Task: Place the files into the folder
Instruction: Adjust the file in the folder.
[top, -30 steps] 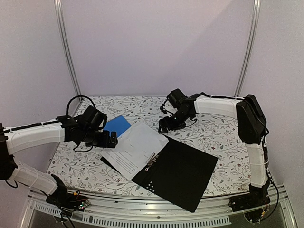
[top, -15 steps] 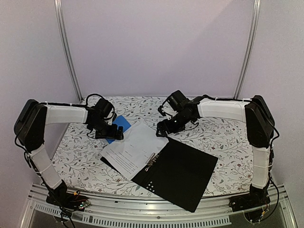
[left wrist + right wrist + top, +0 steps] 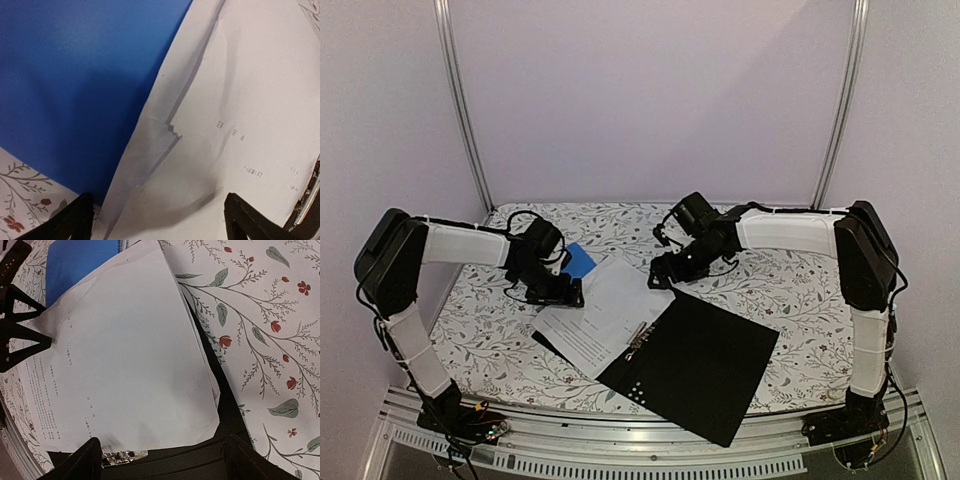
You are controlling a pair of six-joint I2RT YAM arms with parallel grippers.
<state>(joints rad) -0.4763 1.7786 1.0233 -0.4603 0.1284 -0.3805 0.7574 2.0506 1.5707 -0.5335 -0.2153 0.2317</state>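
The files (image 3: 603, 312) lie as a loose white stack across the left half of the folder (image 3: 705, 365). The folder is spread open with its black inside up, near the table's front edge, and its metal clip (image 3: 638, 335) sits at the sheets' near-right edge. The sheets' far-left corner overlaps a small blue folder (image 3: 75, 75).

The left gripper (image 3: 157, 220) is low over the papers' left edge, fingers spread wide. Whether they touch the sheet is hard to tell. The right gripper (image 3: 160, 460) hangs over the stack's far-right side, its fingers also apart and holding nothing. Beneath everything lies a floral tablecloth (image 3: 260, 340).
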